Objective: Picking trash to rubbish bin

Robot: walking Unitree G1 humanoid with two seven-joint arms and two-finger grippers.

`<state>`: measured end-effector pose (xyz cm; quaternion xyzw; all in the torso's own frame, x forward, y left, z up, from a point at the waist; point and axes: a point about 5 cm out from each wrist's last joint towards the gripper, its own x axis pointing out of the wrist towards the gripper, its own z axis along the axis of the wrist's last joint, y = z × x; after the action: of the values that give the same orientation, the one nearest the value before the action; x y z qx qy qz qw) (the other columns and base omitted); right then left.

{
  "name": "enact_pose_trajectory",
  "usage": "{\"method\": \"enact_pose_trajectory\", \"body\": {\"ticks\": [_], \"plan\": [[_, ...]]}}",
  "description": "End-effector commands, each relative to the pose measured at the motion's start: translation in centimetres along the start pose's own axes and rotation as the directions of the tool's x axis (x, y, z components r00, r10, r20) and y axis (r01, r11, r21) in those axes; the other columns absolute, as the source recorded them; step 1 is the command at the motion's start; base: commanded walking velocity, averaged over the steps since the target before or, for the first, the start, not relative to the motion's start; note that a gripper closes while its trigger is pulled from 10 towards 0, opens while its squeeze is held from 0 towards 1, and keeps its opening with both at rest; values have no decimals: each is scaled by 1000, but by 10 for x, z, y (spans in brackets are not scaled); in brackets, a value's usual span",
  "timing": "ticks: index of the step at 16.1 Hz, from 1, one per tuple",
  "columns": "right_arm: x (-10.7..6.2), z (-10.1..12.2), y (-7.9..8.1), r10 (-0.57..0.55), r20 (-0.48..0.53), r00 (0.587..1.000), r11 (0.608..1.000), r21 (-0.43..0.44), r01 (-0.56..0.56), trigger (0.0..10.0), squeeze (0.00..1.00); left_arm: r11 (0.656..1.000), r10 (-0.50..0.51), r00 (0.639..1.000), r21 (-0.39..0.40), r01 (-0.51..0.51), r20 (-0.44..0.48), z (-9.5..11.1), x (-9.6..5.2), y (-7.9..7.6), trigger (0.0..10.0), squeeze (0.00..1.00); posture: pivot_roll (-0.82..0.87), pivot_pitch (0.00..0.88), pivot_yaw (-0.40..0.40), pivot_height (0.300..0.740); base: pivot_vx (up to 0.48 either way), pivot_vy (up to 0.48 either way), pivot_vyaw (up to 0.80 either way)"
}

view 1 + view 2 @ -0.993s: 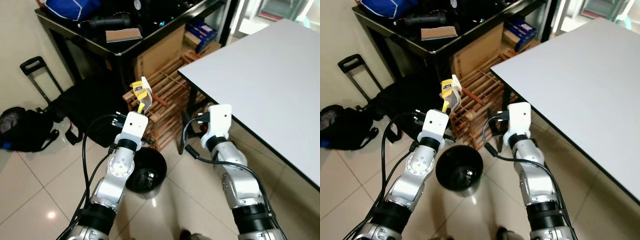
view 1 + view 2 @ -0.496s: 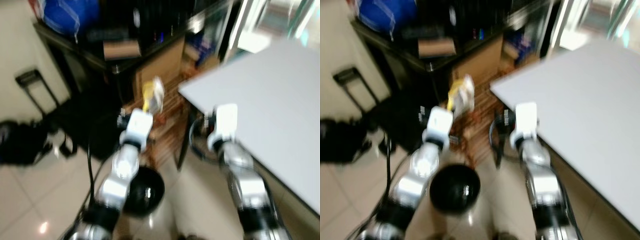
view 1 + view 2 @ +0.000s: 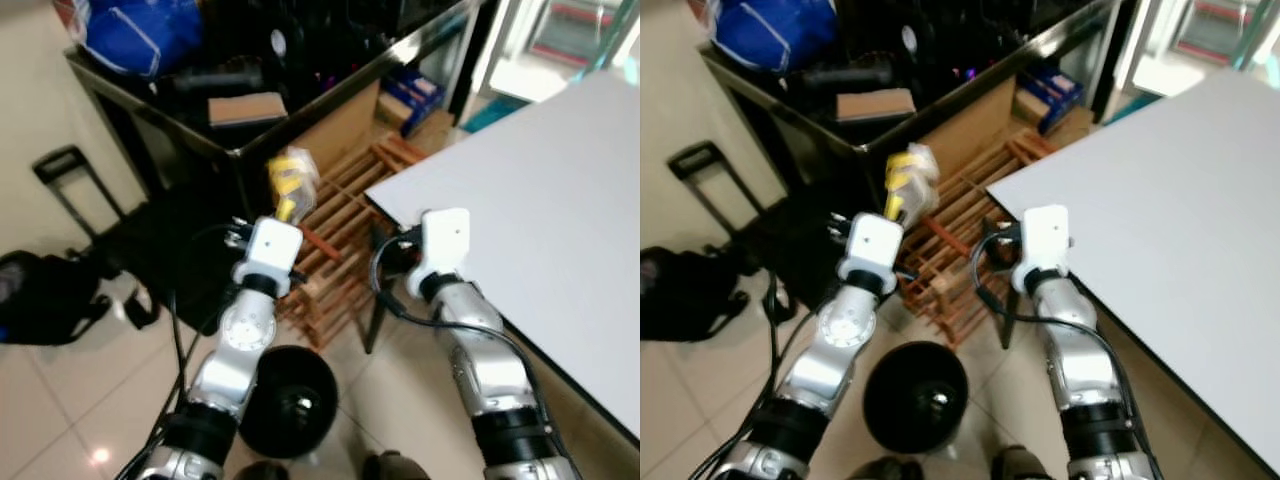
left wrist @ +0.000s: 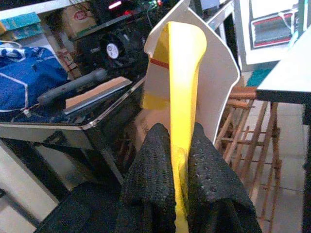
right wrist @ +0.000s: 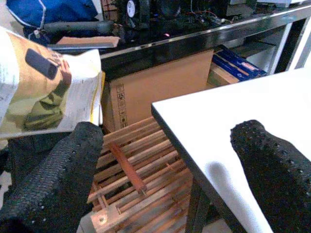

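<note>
Left gripper squeezed tight on a folded paper wrapper, held up high over the wooden rack, at about 11 o'clock from the black rubbish bin on the floor. Wrapper yellow and white, with a thin red stripe and a printed picture on one side; no words clear enough to read. Right gripper spread wide, holding nothing, beside the white table at 3 o'clock.
</note>
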<state>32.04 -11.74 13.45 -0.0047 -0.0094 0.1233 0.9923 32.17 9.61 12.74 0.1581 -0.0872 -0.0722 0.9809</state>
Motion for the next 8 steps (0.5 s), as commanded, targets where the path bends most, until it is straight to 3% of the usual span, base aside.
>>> {"method": "enact_pose_trajectory", "body": {"ticks": [1,3,5,8], "plan": [[0,-2,10,62,-17,998,998,-2,-62,10000,0,1000,-3,1000,15,3,-4,-3,-2,5,10000,0,-49,147,35,740,0,0,0],[-4,-10,18,179,-74,981,983,-26,-181,10000,0,999,-44,999,16,44,-6,-4,-3,0,10000,0,-50,146,35,740,0,0,0],[-16,-25,31,375,-183,909,918,-67,-392,10000,0,997,-72,997,5,72,-18,-7,-5,-5,10000,0,-51,144,34,740,0,0,0],[-22,-42,27,396,-307,865,902,-46,-429,10000,0,986,-164,985,-6,164,-52,-14,-8,-15,10000,0,-52,140,31,740,0,0,0]]}}
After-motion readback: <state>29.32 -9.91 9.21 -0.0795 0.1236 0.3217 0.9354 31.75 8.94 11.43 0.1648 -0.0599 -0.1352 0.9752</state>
